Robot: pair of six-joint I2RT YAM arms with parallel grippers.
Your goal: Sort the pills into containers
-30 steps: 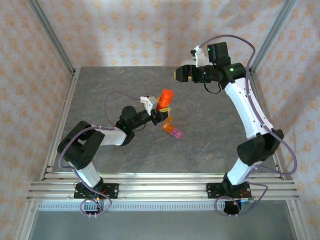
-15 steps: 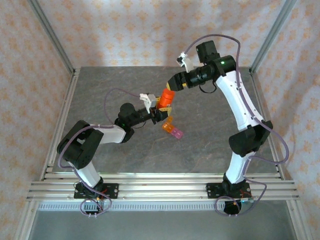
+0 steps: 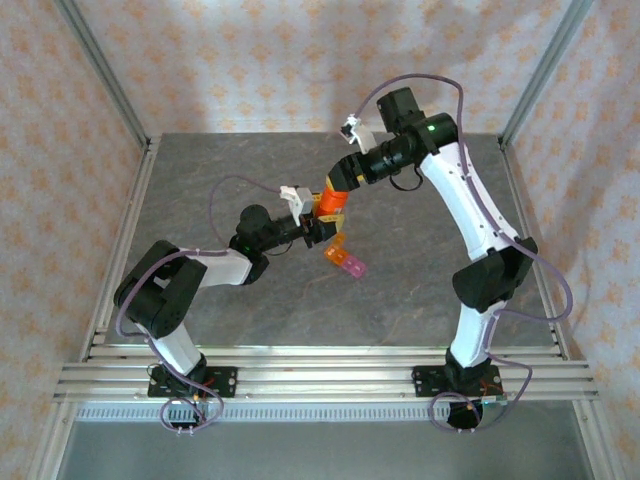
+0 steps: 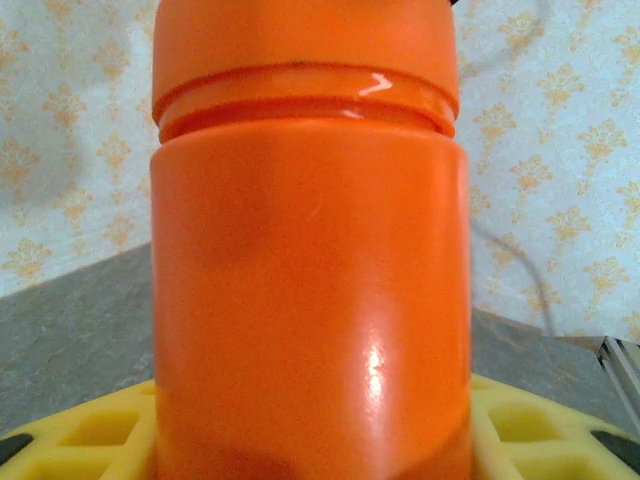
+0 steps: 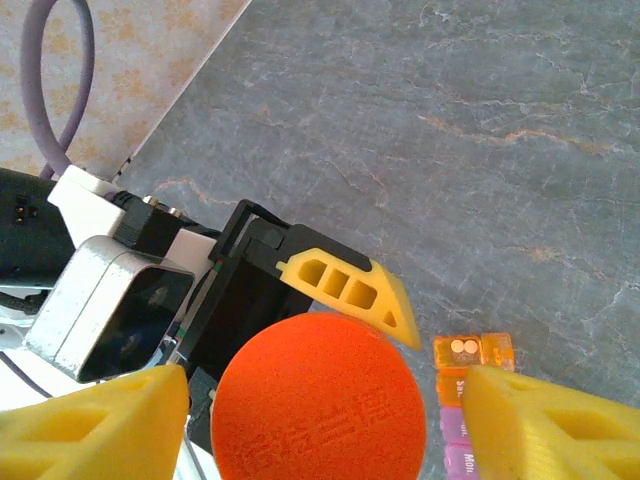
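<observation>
The left claw (image 3: 320, 226) is closed on the bottle (image 3: 328, 206), gripping its lower body. In the left wrist view the bottle's orange wall and cap stand upright between the yellow fingers (image 4: 540, 425). Whether its base touches the tabletop (image 3: 430, 270) cannot be told.

The right claw (image 5: 325, 425) hangs over the bottle's cap (image 5: 315, 400) with its jaws wide. One yellow finger sits on each side of the cap, and a small gap shows on both sides, so it is not gripping. The cap has raised lettering on top.

The containers lie on the tabletop just beside the bottle, on its near right in the top view. The orange container (image 3: 335, 253) and the pink container (image 3: 353, 267) touch each other in a short row, with the orange one closer to the left claw. In the right wrist view the orange container has two pale round spots on top. I cannot tell what they are.
</observation>
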